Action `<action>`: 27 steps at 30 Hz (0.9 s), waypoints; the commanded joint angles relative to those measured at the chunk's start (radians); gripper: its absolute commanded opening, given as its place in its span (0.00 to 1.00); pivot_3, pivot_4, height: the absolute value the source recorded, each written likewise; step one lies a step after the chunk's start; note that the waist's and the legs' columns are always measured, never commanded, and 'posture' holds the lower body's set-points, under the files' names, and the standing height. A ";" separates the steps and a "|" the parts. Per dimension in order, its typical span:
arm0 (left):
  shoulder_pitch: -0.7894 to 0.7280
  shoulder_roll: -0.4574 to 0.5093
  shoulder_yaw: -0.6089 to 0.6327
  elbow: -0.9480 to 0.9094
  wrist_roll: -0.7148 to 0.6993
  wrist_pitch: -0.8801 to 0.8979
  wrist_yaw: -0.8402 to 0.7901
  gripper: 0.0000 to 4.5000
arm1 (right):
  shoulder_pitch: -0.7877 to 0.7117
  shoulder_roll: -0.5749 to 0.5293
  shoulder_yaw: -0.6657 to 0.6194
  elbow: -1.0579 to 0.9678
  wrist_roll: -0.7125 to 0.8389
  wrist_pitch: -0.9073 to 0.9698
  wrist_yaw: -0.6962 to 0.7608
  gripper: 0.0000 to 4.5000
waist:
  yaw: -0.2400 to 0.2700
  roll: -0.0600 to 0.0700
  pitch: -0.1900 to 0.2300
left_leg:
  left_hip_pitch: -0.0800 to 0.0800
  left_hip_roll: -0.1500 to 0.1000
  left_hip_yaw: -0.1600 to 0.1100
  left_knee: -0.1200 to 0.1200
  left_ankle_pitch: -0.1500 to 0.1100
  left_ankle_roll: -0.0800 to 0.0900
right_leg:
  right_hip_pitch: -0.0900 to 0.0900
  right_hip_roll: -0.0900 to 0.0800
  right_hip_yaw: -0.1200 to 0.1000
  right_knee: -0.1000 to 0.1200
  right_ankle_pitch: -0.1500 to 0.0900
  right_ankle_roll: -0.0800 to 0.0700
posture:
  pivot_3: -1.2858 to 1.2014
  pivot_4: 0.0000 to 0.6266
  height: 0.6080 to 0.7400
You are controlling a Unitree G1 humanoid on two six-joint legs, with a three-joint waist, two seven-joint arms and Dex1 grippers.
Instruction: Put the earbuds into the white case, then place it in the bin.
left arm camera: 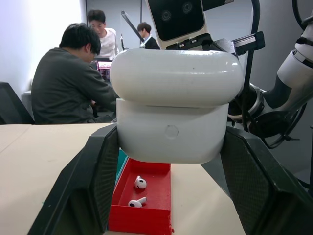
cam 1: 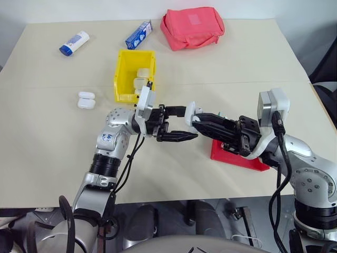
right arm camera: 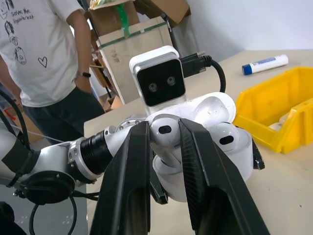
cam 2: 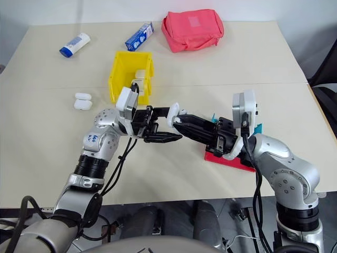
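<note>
My left gripper (cam 1: pixel 181 124) is shut on the white case (left arm camera: pixel 171 137), held above the table with its lid (left arm camera: pixel 176 78) hinged open. From the other side, my right gripper (right arm camera: pixel 164 127) is shut on an earbud (right arm camera: pixel 163 131), pressed against the case's open top. Another earbud (right arm camera: pixel 227 140) sits in the case beside it. Two loose earbuds (left arm camera: pixel 138 192) lie in the red tray (cam 1: pixel 239 158) under my right arm. The yellow bin (cam 1: pixel 124 71) stands behind my left gripper and holds a few white cases (cam 1: pixel 142 79).
One open white case lies left of the bin. At the far side of the table are a white-and-blue tube (cam 1: pixel 73 43), a blue box (cam 1: pixel 138 35) and a red pouch (cam 1: pixel 192 26). People (left arm camera: pixel 68 83) are beyond the table.
</note>
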 commanded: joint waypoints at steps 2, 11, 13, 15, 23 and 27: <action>-0.027 -0.015 0.028 -0.056 -0.045 -0.021 0.000 0.61 | 0.020 -0.027 0.014 0.063 -0.060 0.015 -0.012 0.11 | 0.000 0.000 0.000 | 0.000 0.000 0.000 0.000 0.000 0.000 | 0.000 0.000 0.000 0.000 0.000 0.000 | 0.52 0.24 1.00; -0.028 -0.022 0.029 -0.045 -0.041 -0.027 0.003 0.61 | 0.030 -0.061 0.006 0.082 -0.065 0.020 0.006 0.11 | 0.001 0.000 0.000 | 0.000 0.000 0.000 0.000 0.000 0.000 | 0.000 0.000 0.000 0.000 0.000 0.000 | 0.52 0.24 1.00; -0.028 -0.023 0.030 -0.045 -0.040 -0.027 0.002 0.61 | 0.032 -0.069 0.007 0.085 -0.067 0.015 0.014 0.11 | 0.001 0.000 0.000 | 0.000 0.000 0.000 0.000 0.000 0.000 | 0.000 -0.001 0.000 -0.001 0.000 0.000 | 0.52 0.24 1.00; -0.028 -0.024 0.031 -0.045 -0.039 -0.028 0.002 0.61 | 0.033 -0.075 0.004 0.089 -0.066 0.013 0.020 0.11 | 0.000 0.000 0.000 | 0.000 0.000 0.000 0.000 0.000 0.000 | 0.000 0.000 0.000 -0.001 0.000 0.000 | 0.52 0.24 1.00; -0.026 -0.023 0.035 -0.043 -0.036 -0.032 -0.001 0.61 | 0.022 -0.100 -0.003 0.107 -0.059 0.016 0.046 0.11 | 0.001 0.000 0.000 | 0.000 0.000 0.000 0.000 0.000 0.000 | 0.000 -0.001 0.000 -0.001 0.000 0.000 | 0.52 0.24 1.00; -0.021 -0.026 0.035 -0.045 -0.034 -0.034 0.002 0.61 | 0.010 -0.114 0.002 0.095 -0.052 0.026 0.051 0.11 | 0.001 0.000 0.000 | 0.000 0.001 0.000 0.000 0.000 0.000 | 0.000 -0.001 0.000 -0.002 0.000 0.000 | 0.52 0.24 1.00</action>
